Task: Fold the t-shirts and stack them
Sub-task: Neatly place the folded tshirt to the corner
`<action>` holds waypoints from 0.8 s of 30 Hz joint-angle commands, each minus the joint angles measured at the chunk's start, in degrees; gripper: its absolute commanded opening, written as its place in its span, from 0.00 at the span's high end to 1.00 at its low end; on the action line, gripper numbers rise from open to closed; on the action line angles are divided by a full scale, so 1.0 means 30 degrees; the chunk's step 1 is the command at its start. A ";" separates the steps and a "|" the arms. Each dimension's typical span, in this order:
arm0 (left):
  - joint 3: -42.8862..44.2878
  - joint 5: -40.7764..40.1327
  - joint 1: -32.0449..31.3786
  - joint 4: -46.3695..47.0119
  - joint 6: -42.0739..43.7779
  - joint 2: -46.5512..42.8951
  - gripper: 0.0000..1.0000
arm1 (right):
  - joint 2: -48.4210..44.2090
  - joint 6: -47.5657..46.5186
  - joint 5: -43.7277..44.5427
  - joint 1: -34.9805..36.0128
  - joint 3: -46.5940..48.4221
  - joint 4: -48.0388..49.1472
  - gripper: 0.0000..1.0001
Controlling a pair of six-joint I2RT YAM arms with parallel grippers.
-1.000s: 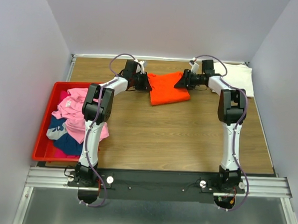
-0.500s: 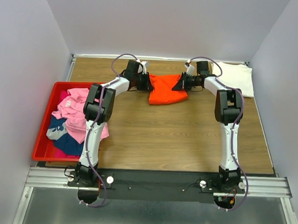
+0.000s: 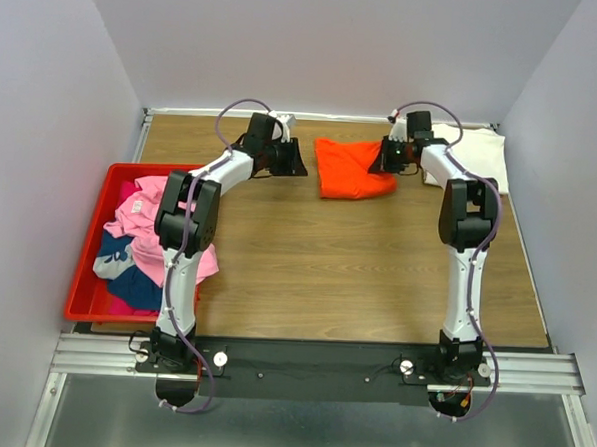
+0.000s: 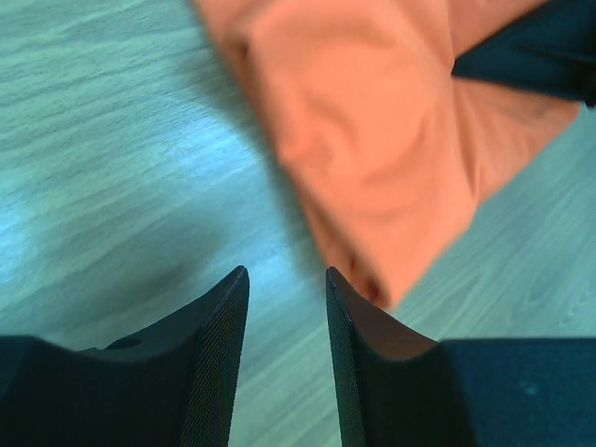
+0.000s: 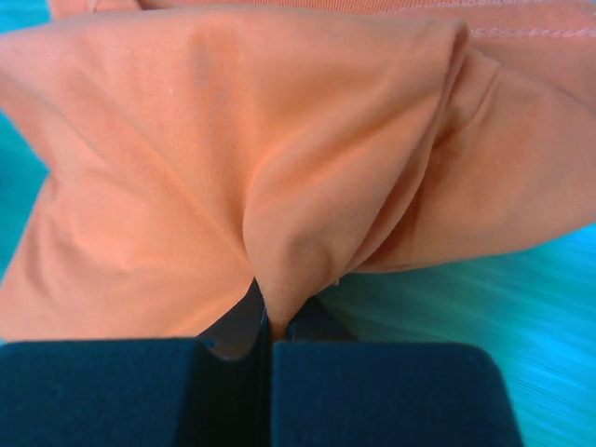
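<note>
the orange t-shirt (image 3: 353, 169) lies folded on the far middle of the table (image 3: 326, 275), in a compact, roughly rectangular packet. its right edge is pinched in the right gripper (image 5: 268, 321), whose jaws are pressed together on a ridge of the orange cloth. in the right wrist view the fabric fans up and outward from that pinch and fills most of the frame.

the left gripper (image 4: 287, 289) sits just left of the shirt, low over the wood. we see its jaws parted, with bare tabletop showing between them and nothing held. in the left wrist view the shirt's nearest corner hangs ahead and to the right of the fingertips. we cannot tell whether the cloth brushes the right-hand finger. from above, a strip of bare wood shows between this gripper and the shirt.

a cream-white t-shirt (image 3: 474, 155) lies flat in the far right corner of the table, just beyond the right arm's wrist.

at the left edge of the table stands a red bin (image 3: 84, 272). a pink t-shirt (image 3: 143, 220) is heaped in it and spills over its right rim onto the wood, and a dark blue t-shirt (image 3: 135, 287) lies crumpled underneath. the left arm reaches over that pile.
</note>
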 commanded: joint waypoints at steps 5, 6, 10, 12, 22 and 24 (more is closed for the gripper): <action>-0.1570 -0.0607 0.0338 -0.0305 0.0666 -0.1604 0.53 | -0.0654 -0.4015 0.6202 -0.1155 0.2684 -0.2894 1.00; -0.1688 -0.0578 0.0310 -0.0305 0.0667 -0.1633 0.53 | -0.0625 -0.4252 0.6498 -0.1213 0.2921 -0.2983 1.00; -0.2624 -0.0607 0.0309 -0.0072 0.0579 -0.1896 0.53 | -0.0567 -0.5248 0.7701 -0.1477 0.4181 -0.3335 1.00; -0.2889 -0.0636 0.0310 0.0046 0.0549 -0.2014 0.53 | -0.0508 -0.5717 0.8168 -0.1536 0.4823 -0.3453 1.00; -0.3856 -0.0842 0.0309 0.0046 0.0638 -0.2308 0.53 | -0.0303 -0.6773 0.8698 -0.1829 0.6701 -0.3687 1.00; -0.3974 -0.0900 0.0309 0.0075 0.0667 -0.2278 0.53 | -0.0419 -0.6890 0.8874 -0.2004 0.7024 -0.3746 1.00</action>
